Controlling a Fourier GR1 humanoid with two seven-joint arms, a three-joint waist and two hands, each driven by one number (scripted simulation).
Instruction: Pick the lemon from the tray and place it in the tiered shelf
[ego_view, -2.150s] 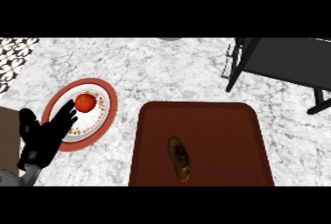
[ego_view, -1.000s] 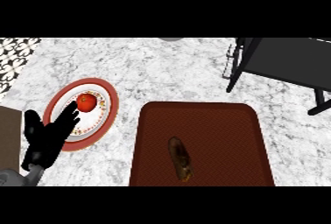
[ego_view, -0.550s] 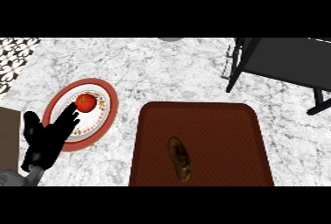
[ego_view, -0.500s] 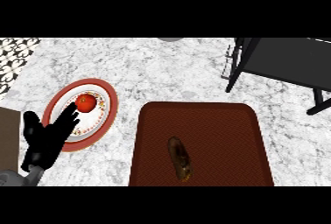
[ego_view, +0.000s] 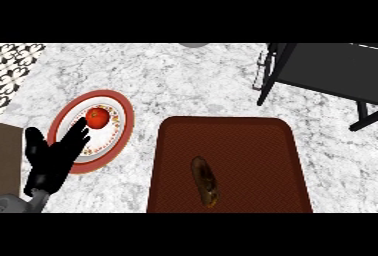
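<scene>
On the near left of the grey-white marbled desk (ego_view: 184, 85), the black left hand (ego_view: 53, 161) shows with its fingers straight and spread, tips lying over the middle of the round white plate with a red rim (ego_view: 118, 135). It holds nothing. Against the pictures from moments ago almost nothing differs: the hand sits in nearly the same spot, and plate, tray and shelf have not moved. The right hand shows nowhere.

A small red round fruit (ego_view: 97, 117) sits on the far part of the plate, just beyond the fingertips; whether they touch cannot be told.

Right of the plate lies the dark red-brown rectangular tray (ego_view: 251, 145). On its near middle rests a dark brownish, elongated object (ego_view: 204, 181), the only thing on the tray where the lemon should be. Its long axis runs near to far, tilted slightly, the far end leaning left.

At the far right stands the black-framed tiered shelf (ego_view: 325, 67), well apart from the tray's object.
</scene>
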